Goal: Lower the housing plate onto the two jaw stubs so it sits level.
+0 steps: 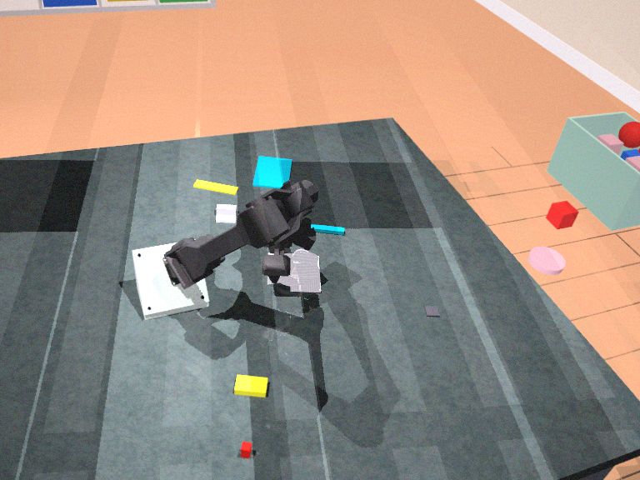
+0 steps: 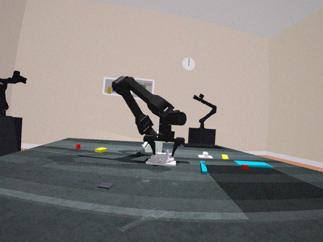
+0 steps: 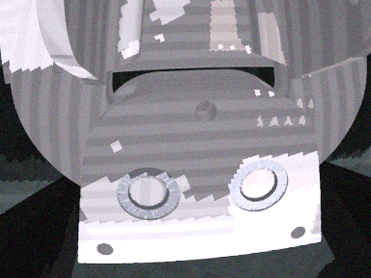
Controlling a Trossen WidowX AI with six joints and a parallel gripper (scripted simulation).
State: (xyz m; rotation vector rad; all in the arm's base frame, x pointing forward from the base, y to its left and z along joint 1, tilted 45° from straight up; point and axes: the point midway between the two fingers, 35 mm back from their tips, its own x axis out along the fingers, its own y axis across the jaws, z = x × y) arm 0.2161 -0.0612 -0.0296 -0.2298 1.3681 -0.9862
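Observation:
The housing plate (image 3: 193, 241) fills the middle of the wrist view, pale with shadow stripes, two ringed round holes and small dark corner holes. A pale round stub top shows inside the left hole and another inside the right one. Rounded pale jaw parts (image 3: 36, 111) (image 3: 340, 111) stick out on both sides beneath it. The pale assembly (image 1: 306, 273) (image 2: 168, 163) lies on the table under my hand. My gripper (image 2: 164, 154) (image 3: 196, 179) is shut on the housing plate, with its dark fingers at either side. The gap under the plate is hidden, so I cannot tell if it is fully down.
A yellow block (image 1: 250, 386) (image 2: 100, 150) and a small red block (image 1: 246, 449) (image 2: 78, 146) lie to one side. A cyan bar (image 1: 329, 229) (image 2: 203, 167), a white piece (image 1: 226, 213) (image 2: 205, 156), a yellow strip (image 1: 215, 187) and a cyan sheet (image 1: 272, 172) lie on the other.

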